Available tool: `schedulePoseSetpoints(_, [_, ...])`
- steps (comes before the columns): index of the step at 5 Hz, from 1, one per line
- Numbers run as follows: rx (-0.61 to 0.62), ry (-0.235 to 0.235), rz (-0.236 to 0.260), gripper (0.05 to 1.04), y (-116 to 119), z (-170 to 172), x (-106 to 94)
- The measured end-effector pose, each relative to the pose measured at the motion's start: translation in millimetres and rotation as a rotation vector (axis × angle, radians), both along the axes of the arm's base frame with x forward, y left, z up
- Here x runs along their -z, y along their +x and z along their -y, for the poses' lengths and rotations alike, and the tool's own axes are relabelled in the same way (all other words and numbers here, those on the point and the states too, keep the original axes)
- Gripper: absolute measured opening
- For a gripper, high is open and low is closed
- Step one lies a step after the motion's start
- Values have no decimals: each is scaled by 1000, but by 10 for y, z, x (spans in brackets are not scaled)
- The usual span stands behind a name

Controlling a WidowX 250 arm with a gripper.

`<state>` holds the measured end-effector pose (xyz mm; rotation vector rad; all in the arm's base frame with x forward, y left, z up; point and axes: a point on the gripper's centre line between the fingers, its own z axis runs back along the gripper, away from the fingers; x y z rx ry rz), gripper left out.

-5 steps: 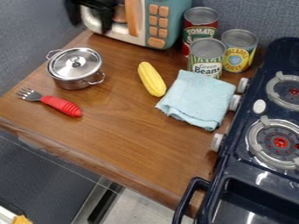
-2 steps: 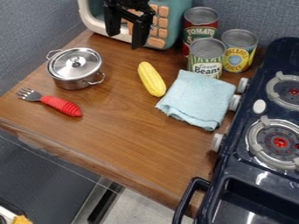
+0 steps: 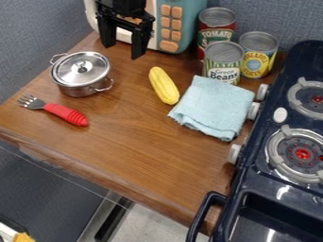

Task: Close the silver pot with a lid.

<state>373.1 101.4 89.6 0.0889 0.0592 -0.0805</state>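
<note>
Pot (image 3: 75, 90): at the far left of the counter (image 3: 139, 142), upright. Lid (image 3: 80, 77) is on it and looks level, with no gap that I can make out at the rim. I judge the closing done, or all but done.

Step in hand, as I read it: leave the lid alone and bring the arm clear. If I want a seating check, I should centre over the knob (image 3: 82, 67), come straight down and press lightly. A sideways push could tip the lid or slide the pot. The loop handles want a wide berth; a finger could snag the near one (image 3: 105, 89).

Appearance: shiny silver metal, bright glints around the knob, darker reflections on the pot wall.

Gripper (image 3: 122, 51): fingers apart, pointing down, nothing between them. It hangs in front of the toy microwave (image 3: 191, 21), to the right of the pot and apart from it.

Surroundings: fork (image 3: 67, 115) just beside the pot on the near side; corn (image 3: 164, 86) to the right, then cloth (image 3: 213, 108); stove (image 3: 255, 184) at far right.
</note>
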Motion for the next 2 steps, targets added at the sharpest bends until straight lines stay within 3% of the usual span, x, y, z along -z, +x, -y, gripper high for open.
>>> schedulePoseSetpoints(2, [2,-14,-28,1001,-50,-14,-9])
